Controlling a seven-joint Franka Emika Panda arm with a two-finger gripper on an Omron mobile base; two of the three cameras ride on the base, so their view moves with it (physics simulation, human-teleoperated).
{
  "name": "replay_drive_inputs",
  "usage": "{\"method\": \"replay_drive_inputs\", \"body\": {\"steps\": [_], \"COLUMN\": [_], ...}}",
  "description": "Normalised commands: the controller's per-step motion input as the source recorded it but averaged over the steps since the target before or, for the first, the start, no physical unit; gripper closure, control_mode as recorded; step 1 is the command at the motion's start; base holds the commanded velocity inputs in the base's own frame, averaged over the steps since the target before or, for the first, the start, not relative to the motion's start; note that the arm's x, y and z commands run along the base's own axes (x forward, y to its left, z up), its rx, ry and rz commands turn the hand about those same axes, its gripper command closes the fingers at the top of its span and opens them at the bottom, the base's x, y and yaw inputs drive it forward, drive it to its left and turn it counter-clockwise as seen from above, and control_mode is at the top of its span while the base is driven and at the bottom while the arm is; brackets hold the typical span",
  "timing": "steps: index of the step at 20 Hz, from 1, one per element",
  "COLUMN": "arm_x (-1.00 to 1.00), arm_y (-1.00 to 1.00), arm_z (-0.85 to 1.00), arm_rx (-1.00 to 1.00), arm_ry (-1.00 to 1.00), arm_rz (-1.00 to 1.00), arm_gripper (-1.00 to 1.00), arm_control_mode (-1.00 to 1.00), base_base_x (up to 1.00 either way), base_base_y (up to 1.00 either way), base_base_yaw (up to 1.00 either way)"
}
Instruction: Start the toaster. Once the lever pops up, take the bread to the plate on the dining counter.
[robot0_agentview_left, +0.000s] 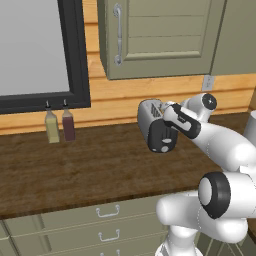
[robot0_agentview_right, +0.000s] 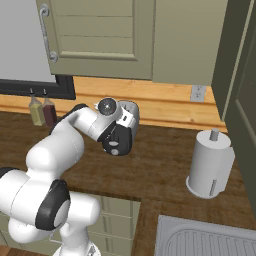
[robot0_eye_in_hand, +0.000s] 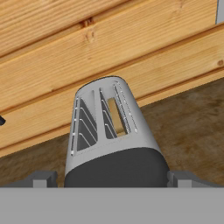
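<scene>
The silver-grey toaster (robot0_agentview_left: 149, 116) (robot0_agentview_right: 129, 116) (robot0_eye_in_hand: 105, 131) stands on the wooden counter with drawers, close to the wood-plank wall, its black end panel with a round knob facing the robot. A tan slice of bread (robot0_eye_in_hand: 115, 116) sits down inside one top slot. My gripper (robot0_eye_in_hand: 111, 178) hovers just above the toaster's black end, open, with one fingertip on each side of it and nothing held. In the left base view the hand (robot0_agentview_left: 172, 116) is right over the toaster's near end. The plate and the dining counter are out of view.
Two bottles (robot0_agentview_left: 51, 127) (robot0_agentview_left: 68, 125) stand by the wall to the left under a dark-framed window. A paper towel roll (robot0_agentview_right: 210, 162) stands to the right, and a sink (robot0_agentview_right: 210, 240) lies at the near right. Wall cabinets (robot0_agentview_left: 155, 37) hang above the toaster.
</scene>
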Motion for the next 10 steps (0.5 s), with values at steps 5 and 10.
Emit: {"method": "replay_drive_inputs", "body": {"steps": [5, 10], "arm_x": [0.00, 0.00], "arm_y": [0.00, 0.00], "arm_z": [0.00, 0.00], "arm_rx": [0.00, 0.00], "arm_ry": [0.00, 0.00], "arm_rz": [0.00, 0.00], "arm_gripper": [-1.00, -1.00], "arm_control_mode": [-1.00, -1.00], "base_base_x": [0.00, 0.00], "base_base_y": [0.00, 0.00], "base_base_yaw": [0.00, 0.00]}}
